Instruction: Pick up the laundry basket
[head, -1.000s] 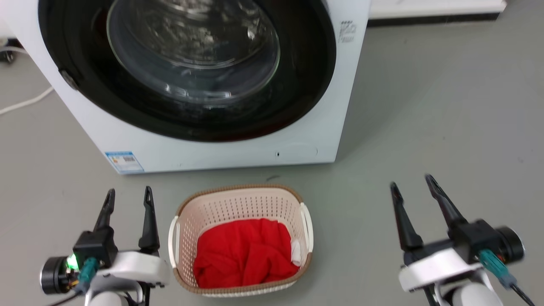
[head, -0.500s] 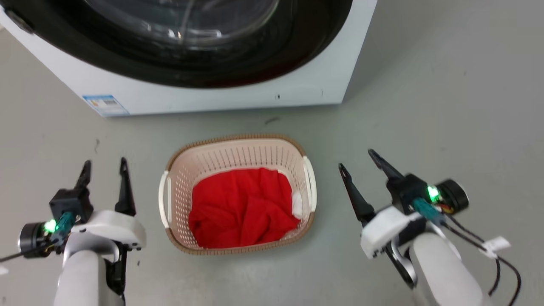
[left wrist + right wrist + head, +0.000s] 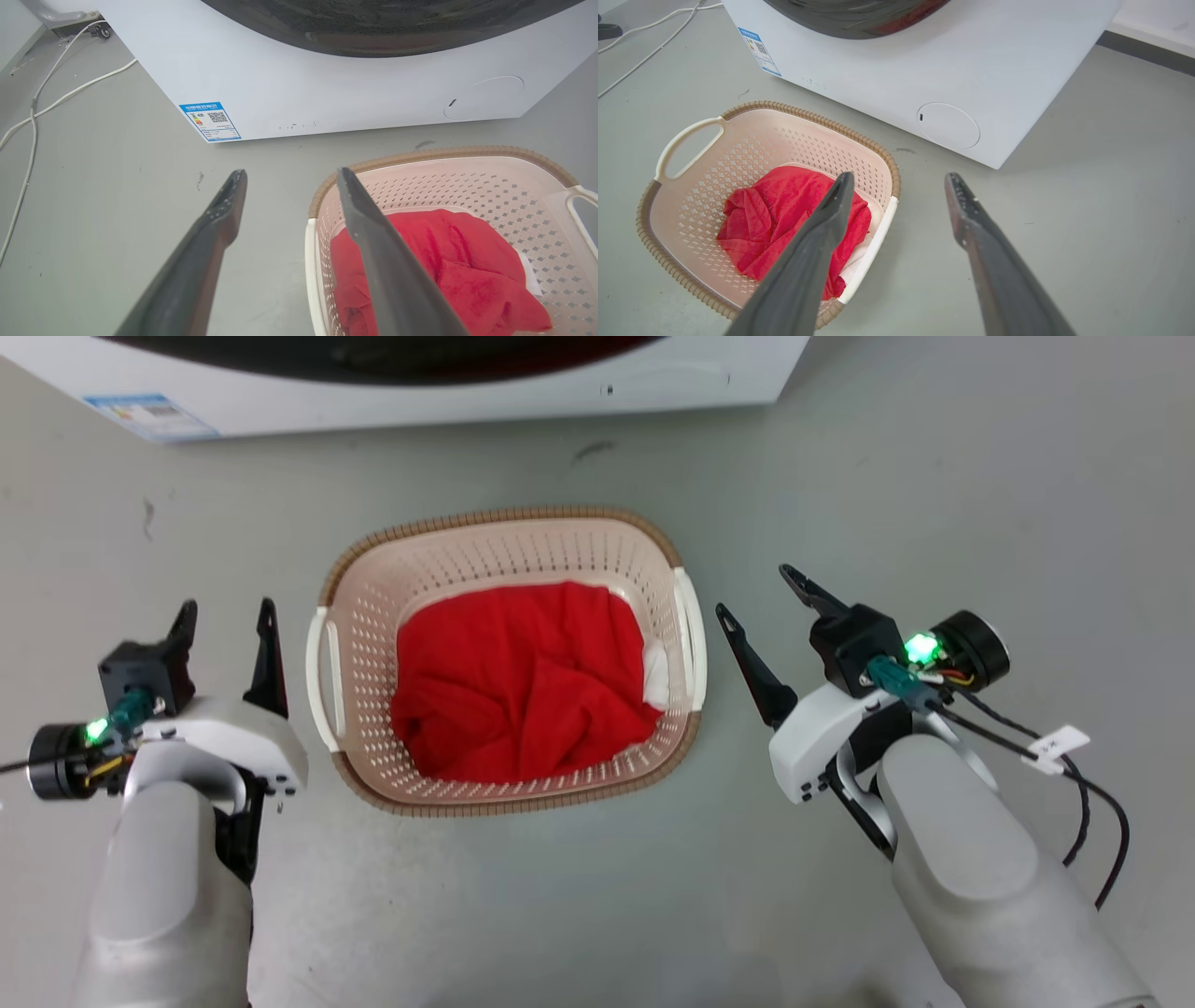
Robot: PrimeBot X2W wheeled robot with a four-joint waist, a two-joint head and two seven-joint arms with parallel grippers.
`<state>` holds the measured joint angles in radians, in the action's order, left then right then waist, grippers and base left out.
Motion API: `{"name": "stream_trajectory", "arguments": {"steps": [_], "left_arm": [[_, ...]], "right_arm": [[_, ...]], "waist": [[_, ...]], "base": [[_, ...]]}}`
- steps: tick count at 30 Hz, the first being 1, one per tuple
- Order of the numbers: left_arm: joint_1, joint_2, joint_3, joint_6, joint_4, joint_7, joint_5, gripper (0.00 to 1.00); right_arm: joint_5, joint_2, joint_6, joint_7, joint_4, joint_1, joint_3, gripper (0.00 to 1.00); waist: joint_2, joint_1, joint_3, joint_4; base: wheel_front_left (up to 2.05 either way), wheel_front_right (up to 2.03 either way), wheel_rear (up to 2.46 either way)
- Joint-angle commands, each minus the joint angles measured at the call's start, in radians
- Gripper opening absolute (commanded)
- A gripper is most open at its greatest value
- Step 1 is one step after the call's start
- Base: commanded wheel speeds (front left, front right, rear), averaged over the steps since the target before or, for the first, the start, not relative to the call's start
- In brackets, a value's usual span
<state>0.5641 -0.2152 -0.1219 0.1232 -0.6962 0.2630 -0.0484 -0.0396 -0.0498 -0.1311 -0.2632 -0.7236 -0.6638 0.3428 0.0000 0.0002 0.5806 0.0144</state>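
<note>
The laundry basket point(image 3: 523, 537) sits on the grey floor in front of the washing machine, cream with perforated walls, a brown rim and white side handles. A red cloth point(image 3: 523, 681) fills its bottom, with a bit of white cloth at its right. My left gripper point(image 3: 227, 619) stands open just left of the basket's left handle point(image 3: 322, 677). Open too, my right gripper point(image 3: 754, 590) hovers just right of the right handle point(image 3: 695, 630). Neither touches the basket. The basket point(image 3: 467, 186) lies right of my left fingers, and the basket point(image 3: 752, 140) lies left of my right fingers.
The white washing machine point(image 3: 467, 392) stands just beyond the basket, its lower front panel point(image 3: 948, 70) close to it. White cables point(image 3: 42, 102) trail over the floor to the far left. Grey floor point(image 3: 980, 476) stretches to the right.
The head camera has tilted down, so the washer slid up mostly out of the picture. Both grippers have closed in on the basket's sides, still open.
</note>
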Motion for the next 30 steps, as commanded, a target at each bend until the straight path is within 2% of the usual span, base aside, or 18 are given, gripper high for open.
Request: {"name": "stream_trajectory", "arguments": {"steps": [1, 15, 21, 30], "left_arm": [[0.019, 0.001, 0.005, 0.002, -0.009, 0.003, -0.004, 1.0], [0.153, -0.027, 0.04, 0.006, -0.198, 0.003, -0.009, 1.0], [0.203, -0.009, 0.052, 0.006, -0.248, 0.003, -0.015, 1.0], [0.245, 0.014, 0.07, 0.006, -0.296, 0.003, -0.013, 1.0]], "right_arm": [[0.007, -0.001, 0.001, -0.002, -0.01, -0.022, 0.003, 1.0], [0.034, -0.001, 0.001, -0.002, -0.151, -0.151, 0.094, 1.0], [0.049, -0.001, 0.001, -0.002, -0.206, -0.21, 0.127, 1.0], [0.053, -0.001, 0.001, -0.002, -0.287, -0.261, 0.122, 1.0]], "waist": [[0.0, -0.0002, 0.035, 0.002], [0.0, -0.0002, 0.182, 0.015], [0.0, -0.0002, 0.243, 0.033], [0.0, -0.0002, 0.297, 0.053]], "base": [[0.0, 0.0, 0.0], [0.0, 0.0, 0.0], [0.0, 0.0, 0.0], [0.0, 0.0, 0.0]]}}
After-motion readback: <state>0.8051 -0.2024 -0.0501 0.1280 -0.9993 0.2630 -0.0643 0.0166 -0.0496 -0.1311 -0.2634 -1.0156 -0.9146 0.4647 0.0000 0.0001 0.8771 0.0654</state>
